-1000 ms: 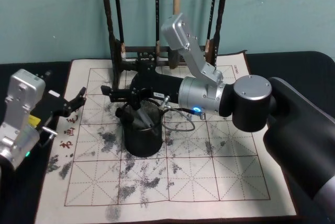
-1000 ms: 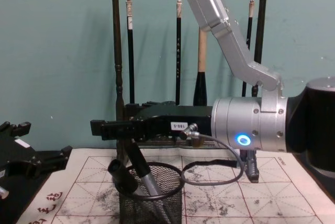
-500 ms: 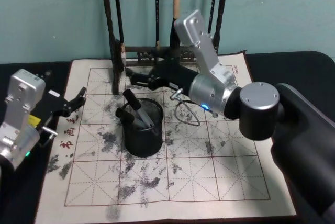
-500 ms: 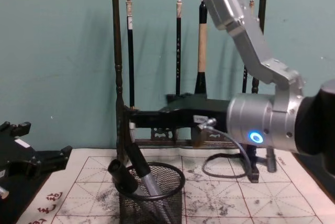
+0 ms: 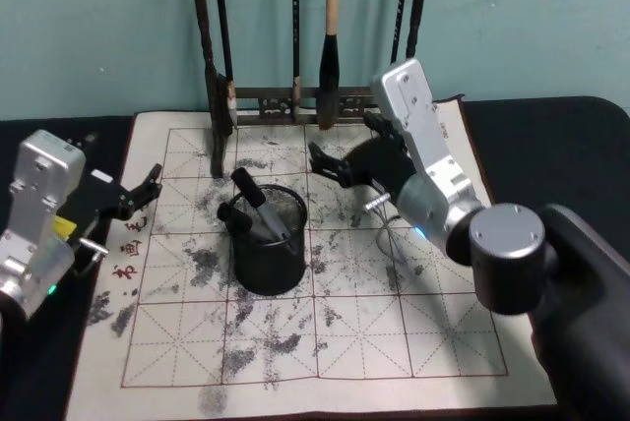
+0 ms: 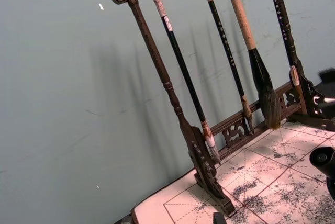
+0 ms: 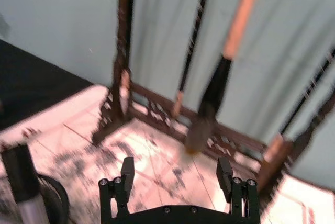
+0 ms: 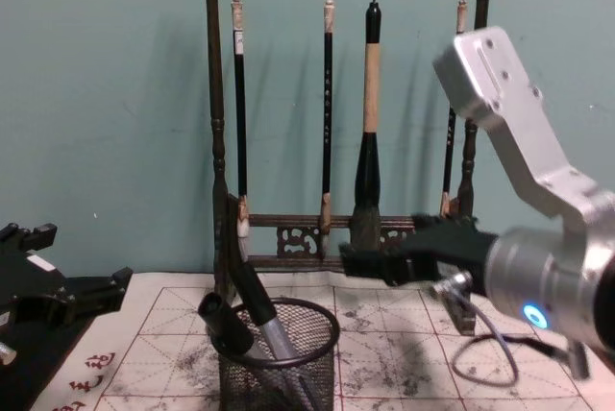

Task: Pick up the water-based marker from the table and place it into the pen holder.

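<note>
The water-based marker [image 5: 258, 210] stands tilted inside the pen holder [image 5: 268, 254], cap toward 11 o'clock. The right gripper [image 5: 327, 163], fingers spread and empty, sits at the holder's 1 o'clock. The left gripper [image 5: 144, 188] is parked at 9 o'clock.

A tall dark wooden brush rack [image 8: 217, 142] with carved dragon-head ends stands at the back of a cream felt calligraphy mat [image 5: 413, 342], printed with a red grid and blotched with grey ink stains. Four calligraphy brushes hang from the rack's top bar (one, the thick tan-handled brush [image 8: 369, 113], is far stouter than the rest). The mat lies on a black tabletop [image 5: 546, 136] before a plain teal wall [image 8: 106, 94].
</note>
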